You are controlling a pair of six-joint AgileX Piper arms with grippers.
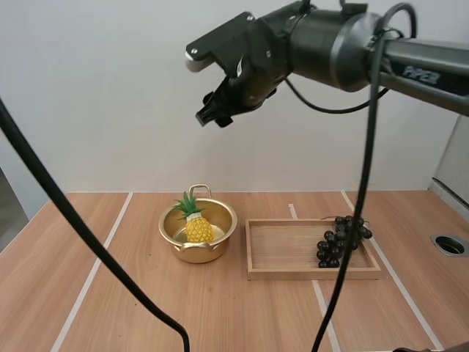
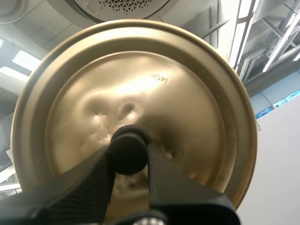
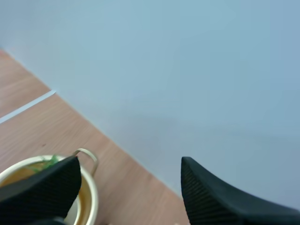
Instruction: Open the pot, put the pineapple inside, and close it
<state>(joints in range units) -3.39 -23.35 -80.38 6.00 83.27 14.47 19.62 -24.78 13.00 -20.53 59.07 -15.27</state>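
While our right gripper (image 1: pixel 214 114) hangs open, its arm (image 1: pixel 344 44) raised high over the table (image 1: pixel 110 293), our left gripper (image 2: pixel 130 150) pinches the gold lid (image 2: pixel 187 103) by its black knob (image 2: pixel 126 159); the pineapple (image 1: pixel 196 224) sits in the uncovered pot (image 1: pixel 192 254), apparently upright.

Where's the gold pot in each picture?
High view: pot on the table, left of the wooden tray, pineapple inside.
Right wrist view: pot beside the open right gripper.
Left wrist view: left gripper holding the lid.
Shared landmark: the pot's loop handle.
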